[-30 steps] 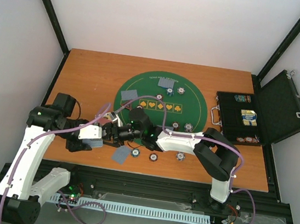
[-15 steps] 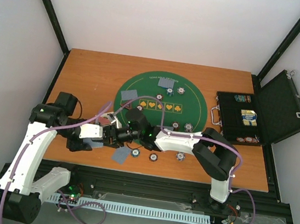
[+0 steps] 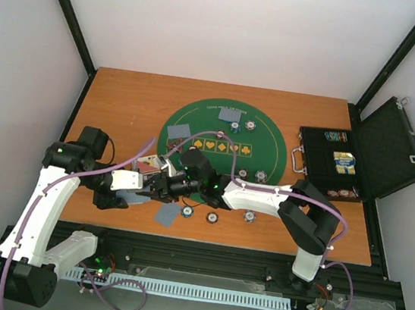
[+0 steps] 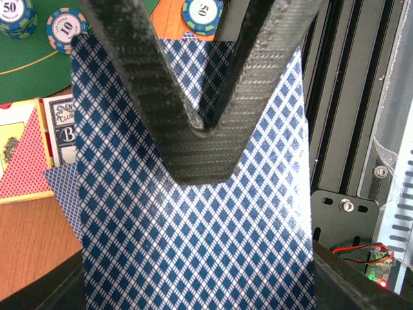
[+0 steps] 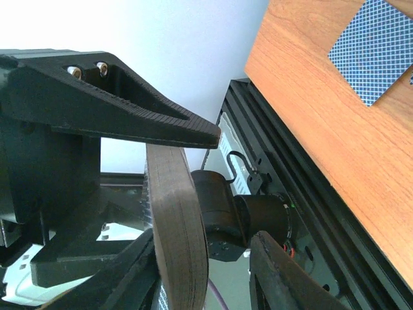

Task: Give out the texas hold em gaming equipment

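2 end effectors at 1 card deck [image 4: 193, 245]
Left end effector [image 4: 200, 123] is clenched on it; right end effector [image 5: 235, 190] gapes, fingers apart about its edge

fingers [image 4: 129, 64]: matt ridged plastic | cards [image 4: 193, 245]: paper (slightly glossy) | table [image 3: 122, 105]: smooth wood

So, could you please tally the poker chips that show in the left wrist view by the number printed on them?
50 chips: 2
10 chips: 1
Total: 3
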You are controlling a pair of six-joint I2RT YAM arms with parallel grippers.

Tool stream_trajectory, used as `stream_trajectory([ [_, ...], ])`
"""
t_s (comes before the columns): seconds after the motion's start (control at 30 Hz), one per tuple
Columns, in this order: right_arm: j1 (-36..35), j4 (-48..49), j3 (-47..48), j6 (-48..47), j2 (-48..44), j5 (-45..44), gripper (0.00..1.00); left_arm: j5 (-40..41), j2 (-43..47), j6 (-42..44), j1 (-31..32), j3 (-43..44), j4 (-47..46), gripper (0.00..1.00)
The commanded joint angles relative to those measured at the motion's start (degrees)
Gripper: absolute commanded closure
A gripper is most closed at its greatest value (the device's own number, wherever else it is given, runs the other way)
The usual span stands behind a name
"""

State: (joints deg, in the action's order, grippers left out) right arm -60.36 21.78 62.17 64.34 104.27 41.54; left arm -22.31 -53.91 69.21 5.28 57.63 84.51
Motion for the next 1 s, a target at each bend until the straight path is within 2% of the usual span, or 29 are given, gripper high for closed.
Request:
stream_trajectory([
  [0.0, 1.1, -6.1, -0.9, -2.3, -1.9, -2.7, 0.66, -1.8, 0.4, -0.4, 0.2, 2.4, 0.6, 0.99],
  [0.3, 3.0, -7.6, -2.1, -2.6, -5.9, -3.1, 0.84, -1.2, 0.5, -0.6, 0.2, 1.8, 0.0, 0.99],
  [0.4, 3.2, -7.9, -2.1, -2.6, -6.4, -3.0, 0.85, -1.3, 0.5, -0.6, 0.2, 1.7, -0.1, 0.99],
  [0.5, 3.4, -8.3, -2.2, -2.7, -6.8, -3.1, 0.97, -0.9, 0.8, -0.6, 0.2, 1.5, -0.2, 0.99],
  [0.97, 5.9, -8.1, -4.5, -1.9, -11.7, -2.3, 0.97, 0.3, 1.3, -0.4, 0.3, 0.4, -0.7, 0.99],
])
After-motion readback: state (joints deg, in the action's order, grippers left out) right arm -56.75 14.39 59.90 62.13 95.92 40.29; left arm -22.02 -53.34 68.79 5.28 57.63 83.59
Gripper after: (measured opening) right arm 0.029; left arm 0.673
